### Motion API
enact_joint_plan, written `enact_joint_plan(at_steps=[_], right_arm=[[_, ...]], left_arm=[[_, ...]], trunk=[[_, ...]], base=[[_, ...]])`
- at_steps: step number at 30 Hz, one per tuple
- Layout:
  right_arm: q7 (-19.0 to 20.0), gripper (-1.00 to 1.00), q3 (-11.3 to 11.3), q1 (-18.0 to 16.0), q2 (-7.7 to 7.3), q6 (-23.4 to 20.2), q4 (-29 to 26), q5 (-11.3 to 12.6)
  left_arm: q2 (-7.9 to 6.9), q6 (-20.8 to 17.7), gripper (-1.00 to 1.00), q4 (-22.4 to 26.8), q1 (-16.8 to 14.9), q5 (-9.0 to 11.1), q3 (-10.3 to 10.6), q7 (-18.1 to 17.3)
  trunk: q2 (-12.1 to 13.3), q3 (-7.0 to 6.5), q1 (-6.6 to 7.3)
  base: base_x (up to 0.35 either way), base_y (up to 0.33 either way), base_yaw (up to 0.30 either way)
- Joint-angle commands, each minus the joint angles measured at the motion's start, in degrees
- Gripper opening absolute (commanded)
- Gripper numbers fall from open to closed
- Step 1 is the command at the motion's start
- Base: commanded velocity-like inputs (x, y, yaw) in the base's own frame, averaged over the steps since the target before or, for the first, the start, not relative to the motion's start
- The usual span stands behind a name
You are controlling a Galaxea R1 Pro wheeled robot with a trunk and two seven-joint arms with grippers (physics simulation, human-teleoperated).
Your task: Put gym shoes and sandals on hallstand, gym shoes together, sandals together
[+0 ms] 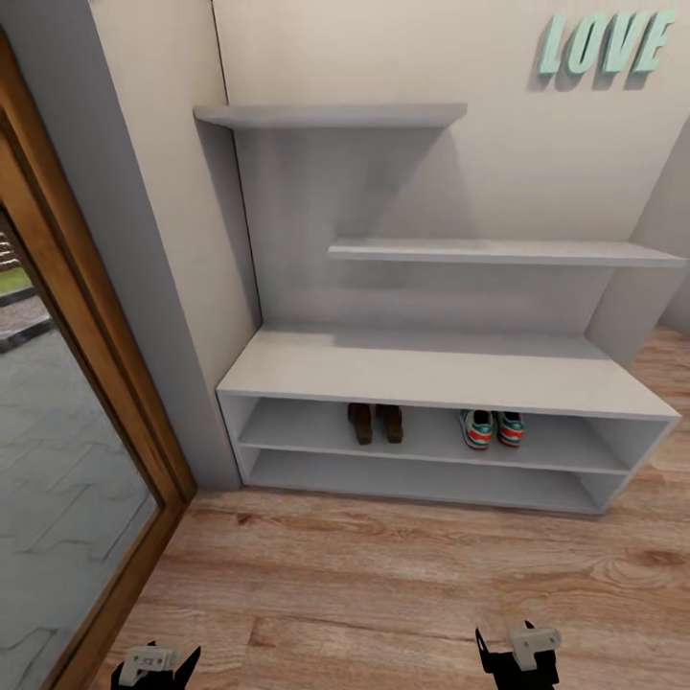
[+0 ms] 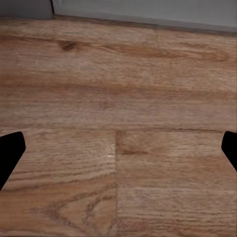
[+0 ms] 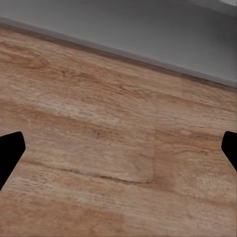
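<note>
Standing on the rack's (image 1: 450,369) upper open shelf are four items: two sandals (image 1: 376,423), side by side toward the shelf's left half, and two gym shoes (image 1: 493,428), side by side toward its right half. A clear gap separates the pairs; each pair's members are nearly touching. The wide surface above them, the lower open shelf and two staggered wall shelves bear nothing. Wood-plank floor (image 1: 383,585) lies in front of the rack, with a glass door framed in wood at the left and letters spelling "LOVE" (image 1: 604,43) on the wall.

Two arms hang low at the head view's bottom edge, well apart from the rack. The left gripper (image 2: 118,148) is spread wide over floor, holding nothing; the right gripper (image 3: 118,148) is likewise spread and unladen, over open floor.
</note>
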State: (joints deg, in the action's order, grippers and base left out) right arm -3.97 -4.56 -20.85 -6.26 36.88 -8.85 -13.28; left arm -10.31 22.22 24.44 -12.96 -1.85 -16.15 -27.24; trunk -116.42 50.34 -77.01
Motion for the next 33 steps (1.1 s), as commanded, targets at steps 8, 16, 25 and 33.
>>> enact_joint_plan(at_steps=[8,16,25,33], right_arm=[[-0.3,1.00,-0.5,0.2,0.35,0.3,0.1,-0.6],[-0.3,1.00,-0.5,0.3,0.64,0.4,0.1,-0.6],[-0.4,1.00,-0.5,0.3,1.10,0.4,0.0,-0.6],[-0.4,1.00,-0.5,0.3,1.50,0.4,0.0,-0.6]], left_arm=[[0.03,0.1,1.00,-0.1,0.0,-0.2,-0.6,1.7],[0.03,0.2,1.00,0.0,0.0,-0.1,-0.6,2.6],[-0.27,0.2,1.00,0.0,0.0,0.0,-0.7,2.8],[-0.42,0.2,1.00,0.0,0.1,0.2,-0.7,2.9]], trunk=[[3.2,-1.39,1.77],[6.4,-2.83,3.53],[10.0,-4.45,5.51],[13.2,-5.88,7.26]], base=[[0.000,0.000,0.000],[0.000,0.000,0.000],[0.000,0.000,0.000],[0.000,0.000,0.000]])
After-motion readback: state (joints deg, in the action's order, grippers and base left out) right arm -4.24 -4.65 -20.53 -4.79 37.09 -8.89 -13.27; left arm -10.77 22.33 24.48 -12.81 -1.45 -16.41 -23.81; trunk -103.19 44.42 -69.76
